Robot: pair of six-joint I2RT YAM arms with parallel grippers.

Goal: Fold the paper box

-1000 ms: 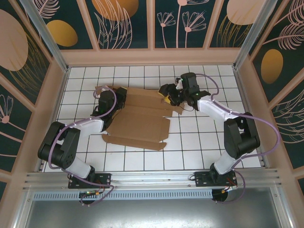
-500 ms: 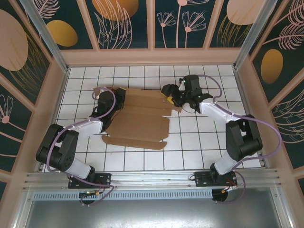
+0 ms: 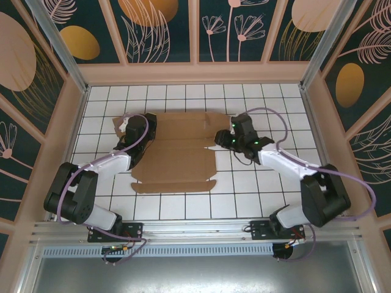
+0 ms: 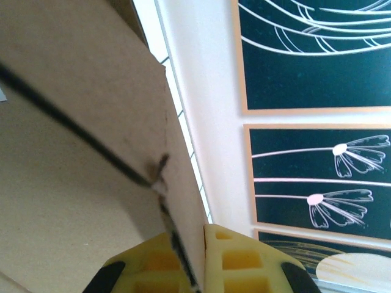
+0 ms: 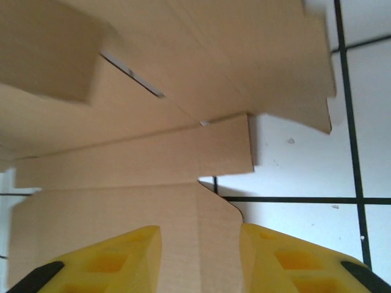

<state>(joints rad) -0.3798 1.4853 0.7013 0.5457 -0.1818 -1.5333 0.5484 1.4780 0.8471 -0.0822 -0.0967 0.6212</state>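
- The paper box (image 3: pixel 177 152) is a flat brown die-cut sheet with most panels unfolded. It lies on the middle of the white tiled table (image 3: pixel 256 189), a little toward the far side.
- Judging by that, the fold is at an early step: one arm anchors a side panel while the other lines up on a flap across the sheet.
- The left gripper (image 3: pixel 144 126) sits at the sheet's left edge. In its wrist view, the yellow fingers (image 4: pixel 244 264) are pressed nearly together, with a thin cardboard edge running into the slit between them. That panel stands raised in front of the camera.
- The right gripper (image 3: pixel 222 139) is at the sheet's right edge, above a notched flap. Its jaws stand wide apart and grasp nothing, and the cardboard lies flat beneath the gap between them.
- The next move probably calls for the right gripper to settle on that flap's edge, close, and swing it up along the crease while the left one keeps its clamp.
- The risk is that the sheet slides on the tiles instead of bending.
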